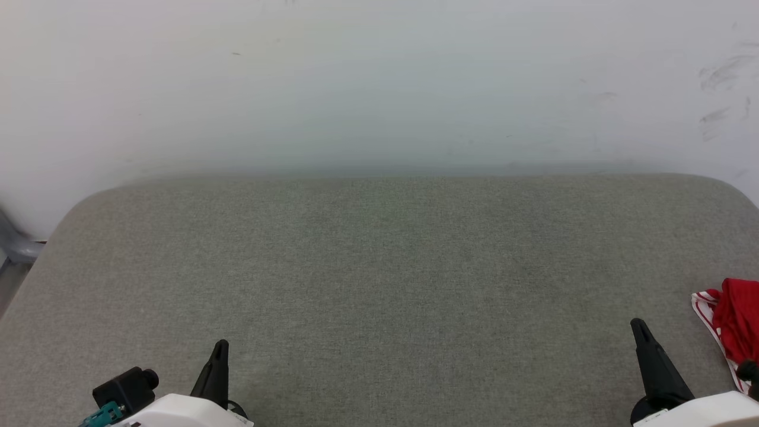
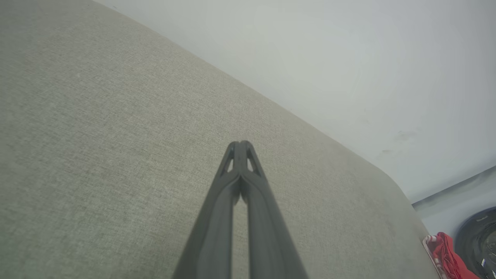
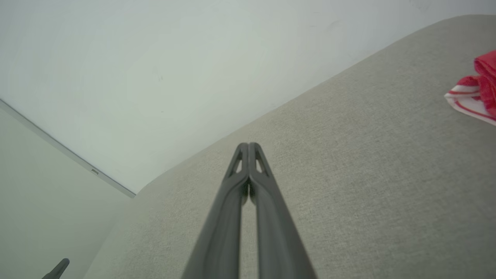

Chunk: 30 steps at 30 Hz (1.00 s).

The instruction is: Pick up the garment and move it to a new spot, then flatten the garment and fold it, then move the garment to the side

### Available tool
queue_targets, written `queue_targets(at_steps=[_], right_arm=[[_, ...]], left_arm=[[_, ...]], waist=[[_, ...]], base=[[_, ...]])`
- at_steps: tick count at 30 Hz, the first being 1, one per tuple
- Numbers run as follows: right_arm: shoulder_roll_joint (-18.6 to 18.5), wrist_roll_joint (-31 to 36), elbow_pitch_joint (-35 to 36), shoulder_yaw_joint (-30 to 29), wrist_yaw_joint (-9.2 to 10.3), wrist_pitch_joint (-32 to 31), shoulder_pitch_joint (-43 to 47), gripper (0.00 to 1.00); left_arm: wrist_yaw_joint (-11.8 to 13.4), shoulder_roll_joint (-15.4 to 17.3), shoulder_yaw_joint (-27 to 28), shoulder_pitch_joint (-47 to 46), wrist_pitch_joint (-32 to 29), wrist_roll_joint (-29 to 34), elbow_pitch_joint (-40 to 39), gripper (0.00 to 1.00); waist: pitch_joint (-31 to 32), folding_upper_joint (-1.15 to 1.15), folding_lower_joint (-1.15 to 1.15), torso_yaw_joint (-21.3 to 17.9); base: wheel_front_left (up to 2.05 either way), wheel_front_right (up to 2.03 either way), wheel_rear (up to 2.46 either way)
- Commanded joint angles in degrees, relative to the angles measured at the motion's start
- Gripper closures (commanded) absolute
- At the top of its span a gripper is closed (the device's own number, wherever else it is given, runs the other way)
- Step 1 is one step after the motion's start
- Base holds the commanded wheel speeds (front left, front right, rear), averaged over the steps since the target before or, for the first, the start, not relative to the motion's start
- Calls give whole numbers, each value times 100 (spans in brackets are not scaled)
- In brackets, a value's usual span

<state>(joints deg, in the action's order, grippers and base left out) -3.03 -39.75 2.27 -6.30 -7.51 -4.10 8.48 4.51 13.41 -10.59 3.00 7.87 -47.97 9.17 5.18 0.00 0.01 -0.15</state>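
**Red shirt (image 1: 735, 320) bunched at the desk's right edge**

The shirt, red with striped white trim, lies crumpled at the right edge of a grey fabric-covered desk (image 1: 379, 267), near the right claw (image 3: 248, 145). The left claw (image 2: 240, 144) sits well apart, at the lower left. Both claws are pressed together and hold nothing.

A grey fabric-covered tabletop (image 1: 379, 267) met a white wall (image 1: 379, 77) at twelve o'clock; dark scuffs (image 1: 720, 74) marked the wall near two o'clock.
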Motion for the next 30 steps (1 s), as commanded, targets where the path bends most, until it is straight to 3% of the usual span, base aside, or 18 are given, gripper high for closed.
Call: queue_targets(at_steps=[1,30], right_arm=[[-9,-216,9,1,0,-13,-188,100],[-6,-2194,-631,-2,1,-95,-725,100]], left_arm=[[-55,-29,97,-176,-47,-180,-37,100],[-512,-404,701,-484,-564,-1875,151,100]], waist=[[-9,0,-1,0],[-165,0,-1,5]], base=[[0,0,0],[0,0,0]])
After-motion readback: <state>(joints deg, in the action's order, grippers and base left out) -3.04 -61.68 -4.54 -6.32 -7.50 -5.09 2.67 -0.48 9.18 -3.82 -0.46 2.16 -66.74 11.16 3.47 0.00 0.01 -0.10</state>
